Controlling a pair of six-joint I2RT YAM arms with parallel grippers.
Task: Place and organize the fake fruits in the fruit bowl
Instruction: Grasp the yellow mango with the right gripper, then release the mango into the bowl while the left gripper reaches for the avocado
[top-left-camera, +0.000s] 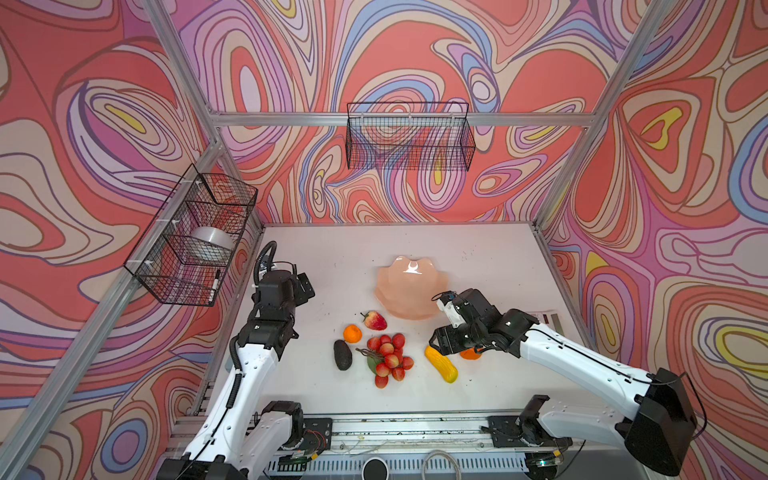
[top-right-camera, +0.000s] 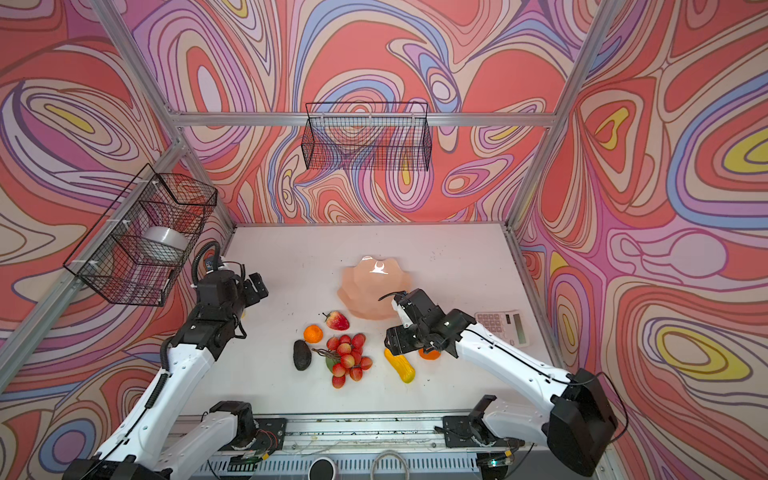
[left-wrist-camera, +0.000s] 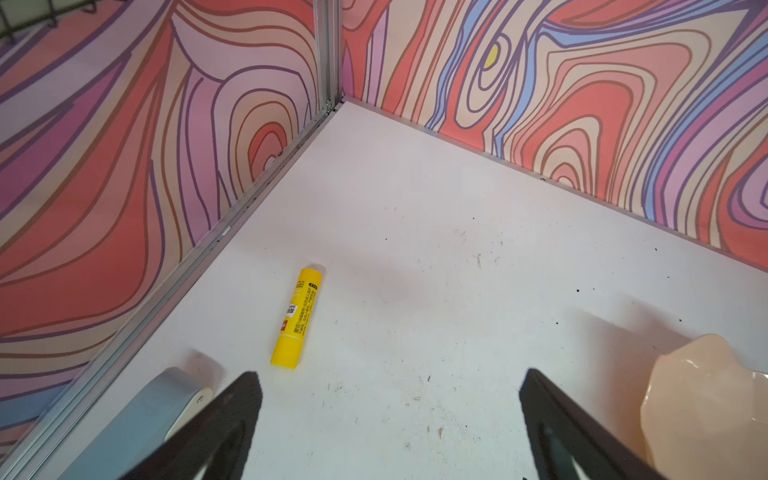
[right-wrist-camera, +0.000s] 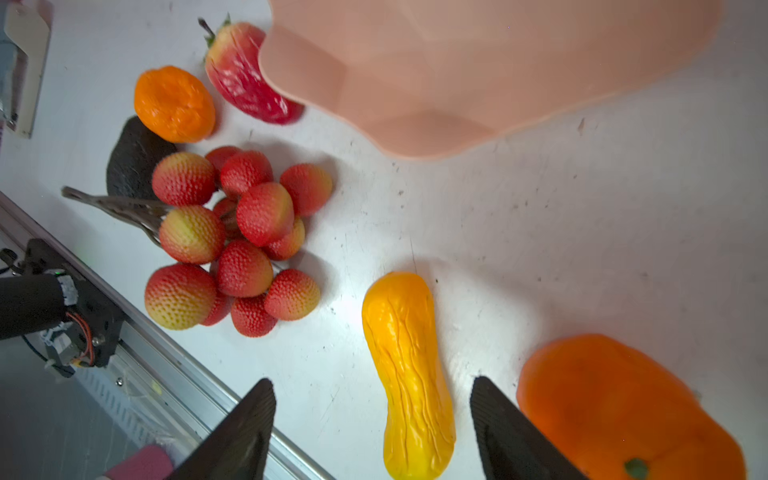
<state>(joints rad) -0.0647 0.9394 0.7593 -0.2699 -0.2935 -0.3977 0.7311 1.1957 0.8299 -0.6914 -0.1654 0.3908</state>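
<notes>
Right wrist view shows you the right gripper (right-wrist-camera: 372, 382) with jaws apart over the yellow-orange elongated fruit (right-wrist-camera: 409, 353), which lies unclamped on the table (right-wrist-camera: 582, 249) near the fruit bowl (right-wrist-camera: 457, 62) — your left gripper (left-wrist-camera: 390, 378) also stands spread wide.

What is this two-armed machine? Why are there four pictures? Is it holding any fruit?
It is a robot with two arms, each ending in a two-fingered gripper. Two pictures look down from above; the other two come from cameras on the wrists. On the white table lie a strawberry, small orange, avocado, bunch of red berries, yellow fruit and large orange, all outside the empty pink fruit bowl. Nothing is held: the left gripper is open, and the right gripper is open over the yellow fruit.
</notes>
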